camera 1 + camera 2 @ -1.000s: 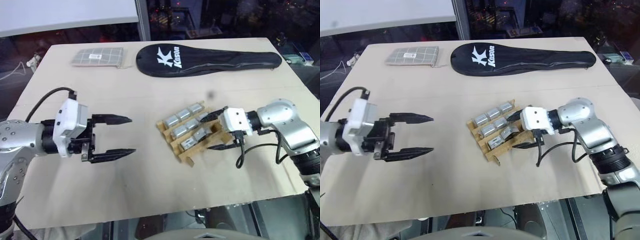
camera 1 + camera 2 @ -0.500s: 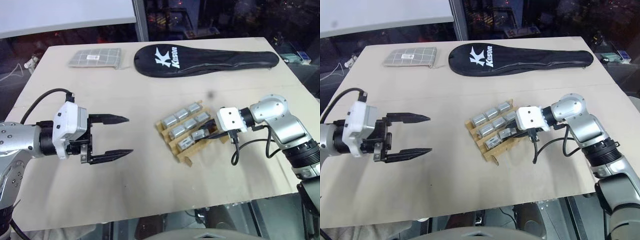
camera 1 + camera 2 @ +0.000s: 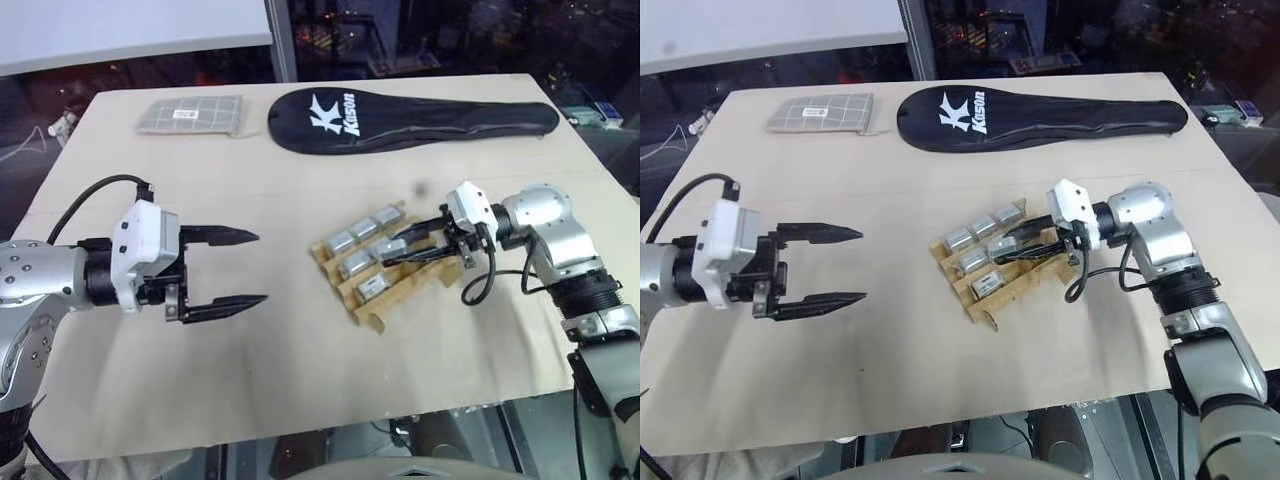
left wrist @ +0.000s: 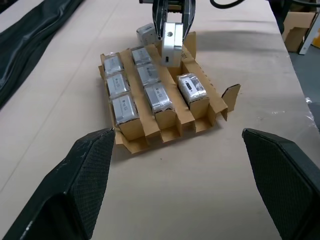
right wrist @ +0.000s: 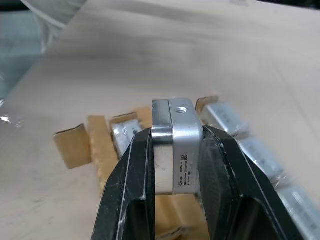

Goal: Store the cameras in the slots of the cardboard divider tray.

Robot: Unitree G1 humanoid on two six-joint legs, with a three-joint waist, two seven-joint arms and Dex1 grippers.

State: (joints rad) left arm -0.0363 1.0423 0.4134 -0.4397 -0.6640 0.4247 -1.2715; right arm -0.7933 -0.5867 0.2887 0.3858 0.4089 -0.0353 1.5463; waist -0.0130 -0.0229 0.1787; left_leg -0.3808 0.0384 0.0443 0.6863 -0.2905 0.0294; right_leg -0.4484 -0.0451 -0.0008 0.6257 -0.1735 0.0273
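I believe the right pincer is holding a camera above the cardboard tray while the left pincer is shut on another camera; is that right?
Not quite: the left pincer is open and holds nothing, as the left eye view shows. The right pincer does hold a camera above the cardboard tray.

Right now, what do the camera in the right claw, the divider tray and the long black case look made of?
Camera: looks like bare metal, silver with a satin sheen, a machined hole and a small printed label.
Tray: brown cardboard, matte, with cut edges and folded tabs.
Case: seemingly black fabric, matte and limp, with a white printed logo.
Right claw: dark textured fingers, probably plastic or rubber.
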